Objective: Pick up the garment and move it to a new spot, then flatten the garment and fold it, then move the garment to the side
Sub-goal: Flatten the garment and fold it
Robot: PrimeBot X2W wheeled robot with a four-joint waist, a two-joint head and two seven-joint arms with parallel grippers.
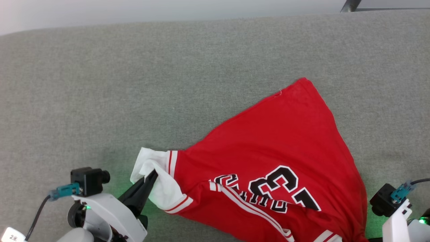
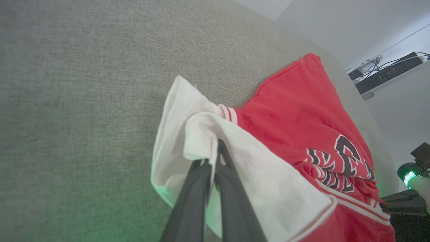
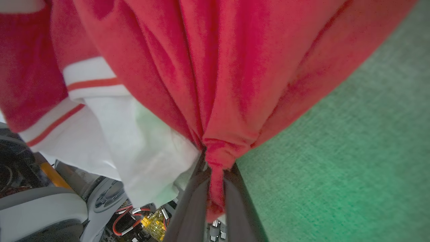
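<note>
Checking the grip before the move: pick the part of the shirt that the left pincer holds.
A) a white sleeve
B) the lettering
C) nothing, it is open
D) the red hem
A: the left pincer is shut on the white sleeve of the shirt, with white cloth pinched between its fingers.

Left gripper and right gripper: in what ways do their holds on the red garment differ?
The left gripper pinches a white sleeve of the garment; the right gripper pinches its red body cloth. The left gripper's cloth is a thin fold; the right gripper's is bunched into pleats that fan out. Shared: both pairs of jaws are shut on the same garment, at opposite sides.
</note>
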